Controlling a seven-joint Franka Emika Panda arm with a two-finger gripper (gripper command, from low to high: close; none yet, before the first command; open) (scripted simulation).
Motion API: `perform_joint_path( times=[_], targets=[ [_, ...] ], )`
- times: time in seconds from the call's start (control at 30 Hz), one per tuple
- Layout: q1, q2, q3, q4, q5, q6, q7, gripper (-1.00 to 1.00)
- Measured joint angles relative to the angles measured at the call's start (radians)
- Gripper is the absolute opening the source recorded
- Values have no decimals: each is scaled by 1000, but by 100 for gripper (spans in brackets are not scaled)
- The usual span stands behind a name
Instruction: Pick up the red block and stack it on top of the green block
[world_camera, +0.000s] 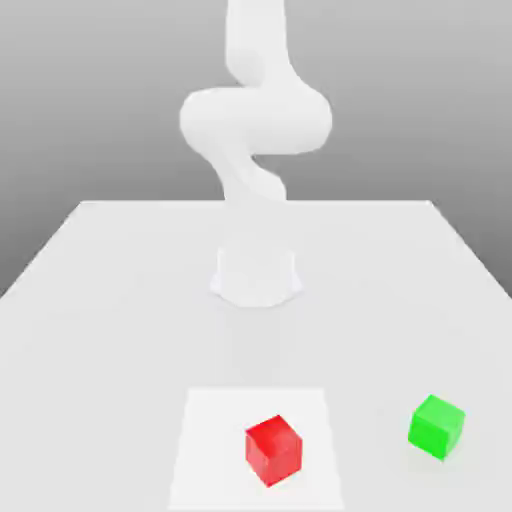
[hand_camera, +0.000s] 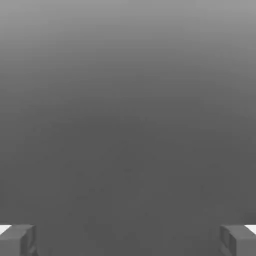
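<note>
- In the hand view, the two fingers of the Panda gripper (hand_camera: 128, 240) are seen spread wide, with nothing held between them.
- The small red cube (world_camera: 274, 451) is seen on the flat white square (world_camera: 205, 445) on the white tabletop (world_camera: 90, 350), in the exterior view's lower middle.
- The small green cube (world_camera: 436, 427) is seen beside that square, apart from the red one, toward the exterior view's right.
- The Franka arm (world_camera: 256, 120) rises over its base (world_camera: 256, 278); the red cube lies out in front of that base, on the near side of the tabletop.
- Plain grey background is faced by the hand camera, so the hand is judged to be aimed away from the tabletop; the exact bearing from jaws to cube cannot be told.
- A forward reach, a downward turn of the hand and a descent are judged to be needed first.
- No long axis is offered by the cube, but its faces are turned askew to the square's edges; the wrist should be matched to a pair of opposite faces, lest a corner be pinched.
</note>
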Motion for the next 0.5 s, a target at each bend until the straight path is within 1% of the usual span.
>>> perform_joint_path(
  times=[0.23,0.5],
  targets=[
    [57,260,-42,-86,-2,121,-147,0],
    [100,550,-70,-181,16,256,-326,0]
  ],
)
